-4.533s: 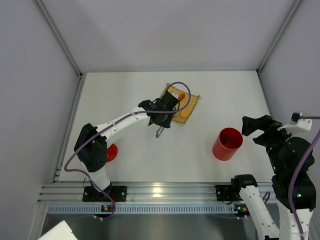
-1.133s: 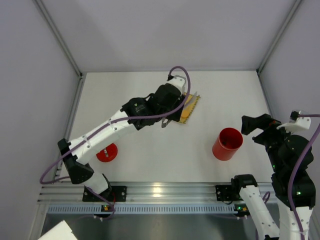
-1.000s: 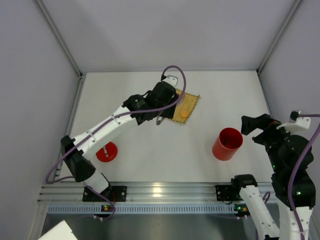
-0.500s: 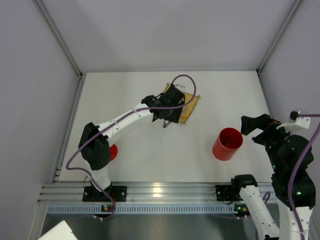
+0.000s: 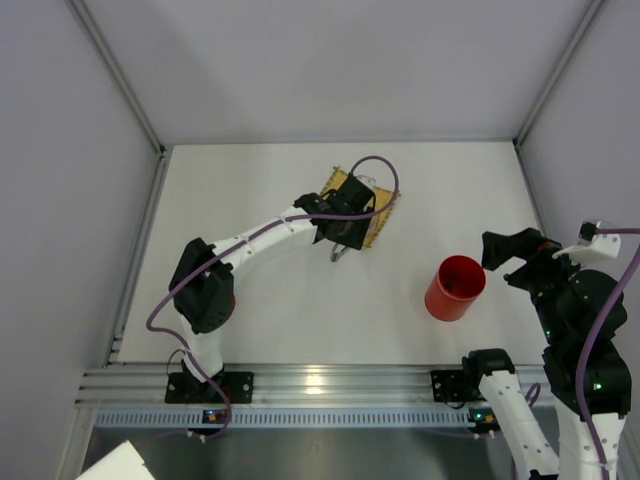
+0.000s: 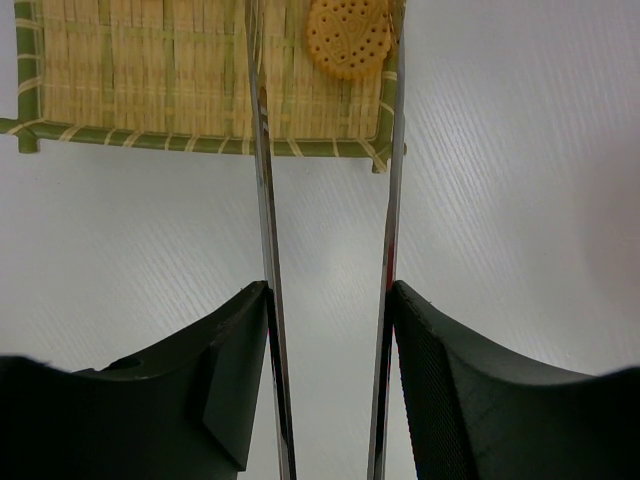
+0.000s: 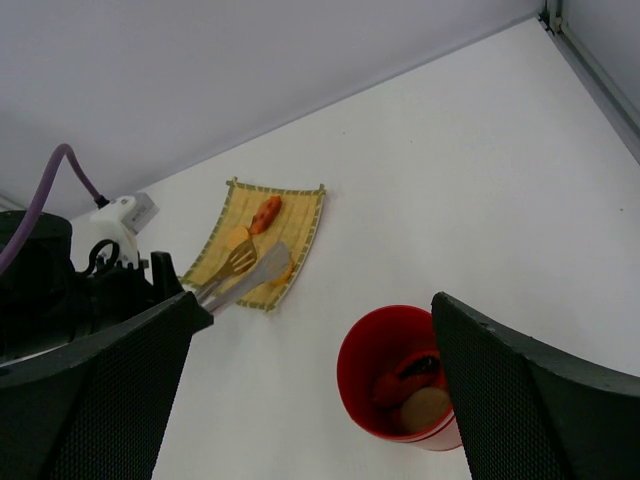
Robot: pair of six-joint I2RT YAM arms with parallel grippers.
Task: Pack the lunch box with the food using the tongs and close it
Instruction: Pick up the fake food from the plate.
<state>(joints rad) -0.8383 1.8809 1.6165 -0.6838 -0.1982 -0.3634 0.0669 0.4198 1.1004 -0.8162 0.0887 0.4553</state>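
Worktop (image 5: 300, 310) | lunch box (image 5: 455, 288) part-filled, not closed | tongs (image 6: 262, 200) held in left claw (image 6: 328, 300) near remaining food (image 6: 348, 38) | right claw (image 7: 318, 302) wide

From my seat, the white counter (image 5: 250, 190) has two things sitting directly on it that I can make out. A yellow woven mat (image 5: 383, 213) lies flat toward the far middle. The red lunch box (image 5: 441, 300) stands upright with its top open at near right, well apart from the mat.

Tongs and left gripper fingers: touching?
Touching. Left wrist view: both arms of the tongs lie against inner faces of the fingers of the left gripper.
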